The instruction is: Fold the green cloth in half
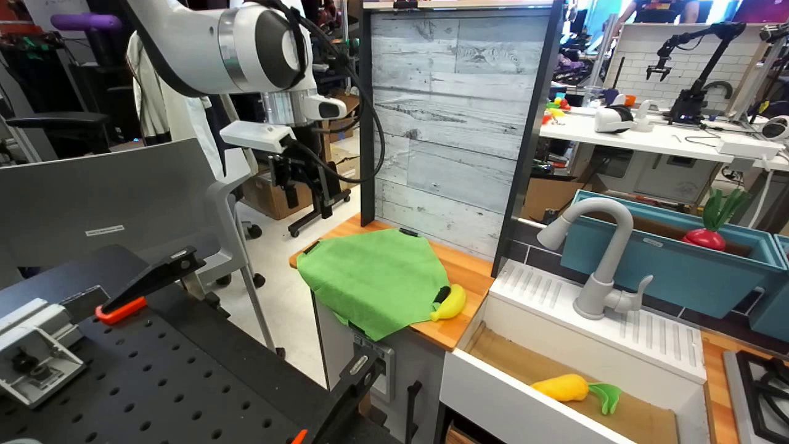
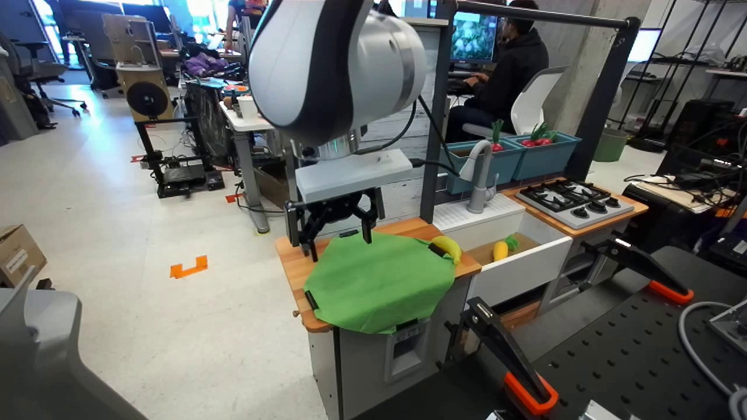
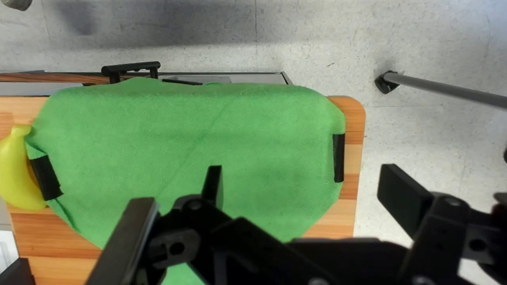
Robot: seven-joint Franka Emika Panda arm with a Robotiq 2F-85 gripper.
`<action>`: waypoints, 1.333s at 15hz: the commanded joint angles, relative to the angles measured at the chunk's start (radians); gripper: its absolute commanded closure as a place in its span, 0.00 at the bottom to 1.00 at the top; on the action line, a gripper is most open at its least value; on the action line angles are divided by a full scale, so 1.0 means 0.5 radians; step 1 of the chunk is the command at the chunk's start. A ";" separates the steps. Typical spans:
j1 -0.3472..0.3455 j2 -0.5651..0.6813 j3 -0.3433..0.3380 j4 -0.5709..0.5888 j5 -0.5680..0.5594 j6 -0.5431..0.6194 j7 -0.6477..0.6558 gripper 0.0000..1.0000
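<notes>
Since the green cloth [image 2: 382,283] lies spread across the wooden surface [image 2: 295,268], one side drooping past its edge, the pincer [image 2: 341,251] hangs wide and empty higher up, presumably to straddle a black strip [image 3: 338,158].

Yellow banana [image 1: 454,302] on wooden counter [image 1: 470,271], gray faucet [image 1: 609,262], white sink [image 1: 518,407], teal planter [image 1: 647,256]

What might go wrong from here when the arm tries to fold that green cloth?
The banana lies right at the edge of the green cloth, by a black strip; folding from there may knock it, perhaps toward the sink. The cloth overhangs the countertop, so a tug might slide it off. The open pincer could fail to pinch the cloth where it lies flat.
</notes>
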 commanded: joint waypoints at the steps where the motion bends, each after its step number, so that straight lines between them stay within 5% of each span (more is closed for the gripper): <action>1: 0.088 0.264 -0.062 0.323 0.041 -0.093 -0.015 0.00; 19: 0.240 0.958 -0.124 1.317 -0.002 -0.637 -0.027 0.00; 20: 0.240 0.978 -0.126 1.349 -0.004 -0.649 -0.028 0.06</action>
